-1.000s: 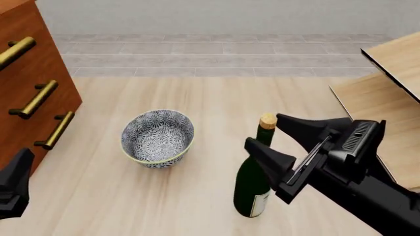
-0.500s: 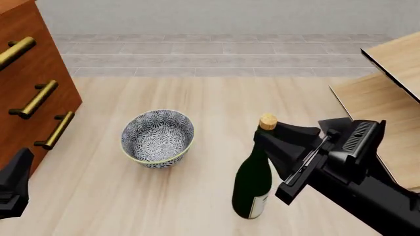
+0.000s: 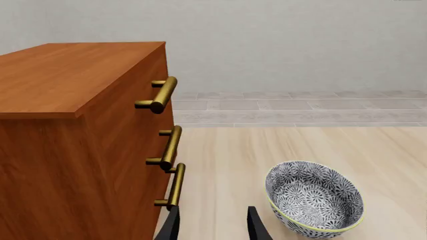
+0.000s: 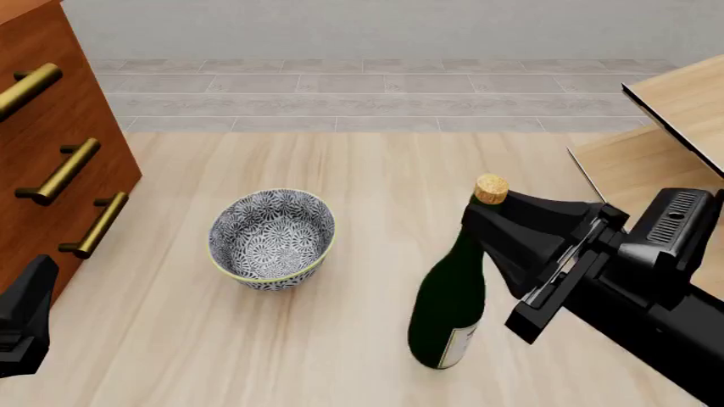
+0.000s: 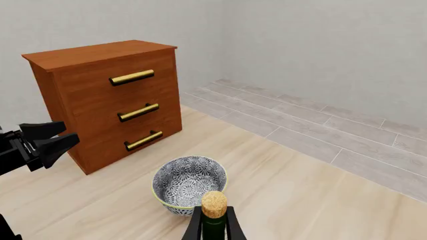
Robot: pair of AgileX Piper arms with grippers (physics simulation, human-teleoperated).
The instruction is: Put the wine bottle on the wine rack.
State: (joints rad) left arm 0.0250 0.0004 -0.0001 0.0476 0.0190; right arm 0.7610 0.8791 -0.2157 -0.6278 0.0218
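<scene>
Wood rack (image 4: pixel 662 136) waits at the right edge, with no bottle on it yet. Green wine bottle (image 4: pixel 450 309) leans at lower middle. Right gripper (image 4: pixel 498 233) squeezes its neck. Left gripper (image 3: pixel 212 224) is open, holding nothing.

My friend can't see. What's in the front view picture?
The right gripper squeezes the neck of a green wine bottle. A patterned bowl sits to its left, a brown cabinet far left, the wooden wine rack right.
</scene>
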